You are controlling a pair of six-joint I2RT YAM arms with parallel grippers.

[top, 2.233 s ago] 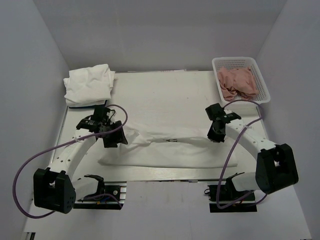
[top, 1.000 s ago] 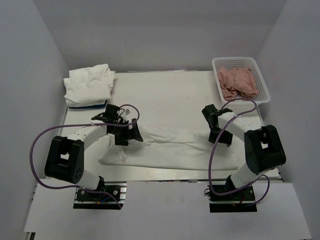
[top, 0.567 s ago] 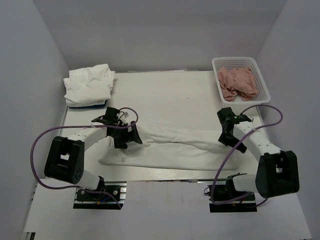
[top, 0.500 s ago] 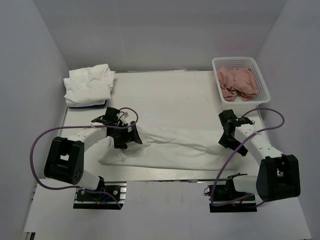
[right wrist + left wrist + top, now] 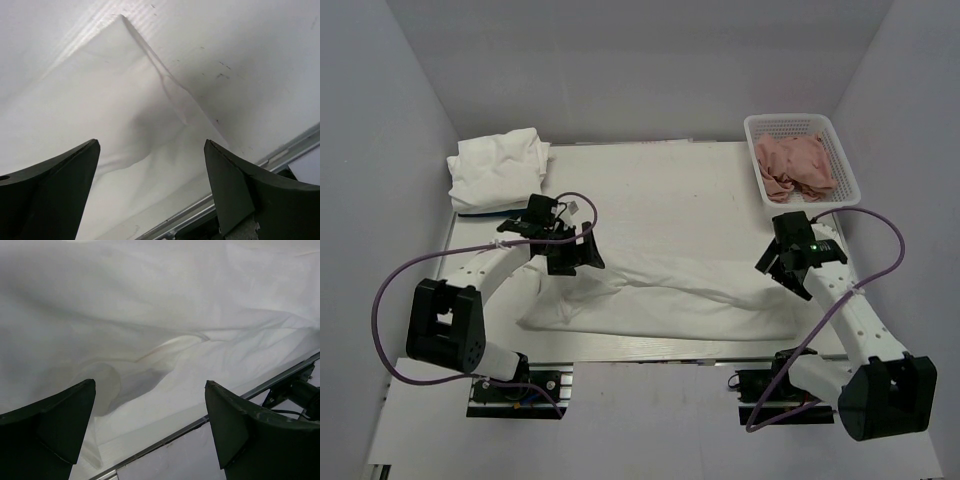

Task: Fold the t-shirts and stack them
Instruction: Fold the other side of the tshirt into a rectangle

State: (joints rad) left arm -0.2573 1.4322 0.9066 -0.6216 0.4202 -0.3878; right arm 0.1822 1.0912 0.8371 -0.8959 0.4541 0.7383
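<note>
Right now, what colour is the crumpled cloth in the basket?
Pale pink; the crumpled cloth shows best in the top external view, inside a white basket.

Matt, soft white cloth t-shirt [image 5: 670, 300] on smooth matt table [image 5: 660, 195]; perforated white plastic basket [image 5: 790, 119].

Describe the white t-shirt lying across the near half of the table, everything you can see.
The t-shirt is soft white cloth with no print showing. It is folded into a long, wrinkled band that lies flat along the near edge of the table. The open left gripper and open right gripper hang over its ends; neither grips it.
</note>
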